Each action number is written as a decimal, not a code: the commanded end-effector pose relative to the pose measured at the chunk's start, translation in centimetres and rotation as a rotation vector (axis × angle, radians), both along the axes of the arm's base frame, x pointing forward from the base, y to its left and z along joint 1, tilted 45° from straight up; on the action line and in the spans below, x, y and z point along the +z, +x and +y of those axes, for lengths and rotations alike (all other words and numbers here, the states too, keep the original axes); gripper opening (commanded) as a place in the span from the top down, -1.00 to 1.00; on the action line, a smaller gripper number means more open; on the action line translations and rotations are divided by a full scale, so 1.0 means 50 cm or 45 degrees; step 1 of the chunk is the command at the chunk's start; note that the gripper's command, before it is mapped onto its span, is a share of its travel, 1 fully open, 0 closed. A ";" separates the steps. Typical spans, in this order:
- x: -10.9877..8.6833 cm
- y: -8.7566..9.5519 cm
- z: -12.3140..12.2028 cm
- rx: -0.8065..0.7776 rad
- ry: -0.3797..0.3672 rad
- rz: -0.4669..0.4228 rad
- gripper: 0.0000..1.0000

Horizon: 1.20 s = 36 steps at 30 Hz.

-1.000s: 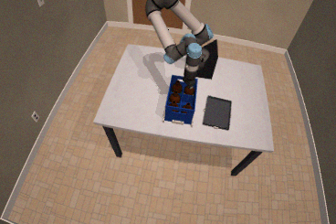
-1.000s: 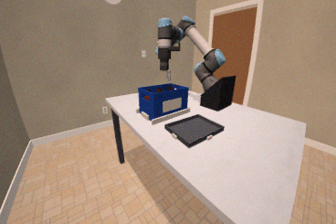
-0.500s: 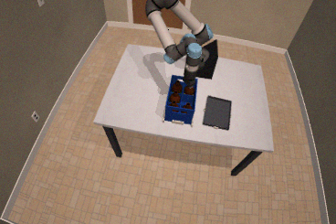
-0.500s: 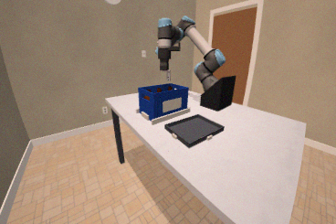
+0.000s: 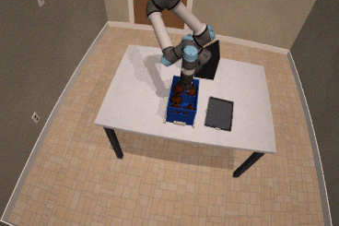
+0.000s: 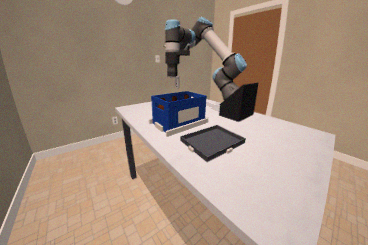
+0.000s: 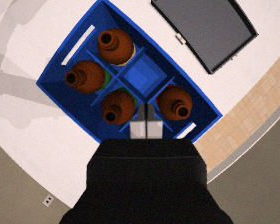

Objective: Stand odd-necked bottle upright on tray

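Note:
The blue crate [image 5: 181, 117] [image 6: 164, 118] [image 7: 103, 16] stands on the table. Brown bottles stand in it: in the wrist view one bottle [image 7: 117, 47] at the top, another bottle [image 7: 88, 77] at left, a third bottle [image 7: 119, 106] left of the fingers and one more bottle [image 7: 173, 103] to their right. The fingers hide a further compartment there. One compartment [image 7: 143, 75] is empty. I cannot tell any difference in neck thickness. My gripper [image 5: 186, 89] [image 6: 172, 75] [image 7: 146, 112] is shut and empty, above the crate. The dark tray [image 5: 219, 113] [image 6: 213, 142] [image 7: 206, 30] holds nothing.
The tray lies beside the crate, with a gap of table [image 5: 134, 96] [image 6: 280, 169] between them. A black block [image 5: 210, 67] [image 6: 240, 104] stands at the arm's base. Pale strips [image 6: 187, 127] lie along the crate's foot. The crate's walls and dividers surround the bottles.

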State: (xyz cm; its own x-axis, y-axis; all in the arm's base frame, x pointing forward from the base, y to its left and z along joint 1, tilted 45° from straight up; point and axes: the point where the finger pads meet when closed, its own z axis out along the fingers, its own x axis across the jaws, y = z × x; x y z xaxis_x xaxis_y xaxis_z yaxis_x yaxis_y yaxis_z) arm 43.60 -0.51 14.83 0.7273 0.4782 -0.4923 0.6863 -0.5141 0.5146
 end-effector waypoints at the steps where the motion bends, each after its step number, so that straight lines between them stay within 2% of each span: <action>1: 0.060 0.084 -0.062 0.001 0.001 0.001 1.00; 4: 0.085 0.112 -0.090 0.001 -0.001 0.001 1.00; 11: 0.087 0.114 -0.092 0.001 -0.001 0.001 1.00; 12: 0.087 0.115 -0.089 0.004 0.000 0.000 -1.00; 36: 0.088 0.114 -0.089 0.004 0.000 -0.002 -1.00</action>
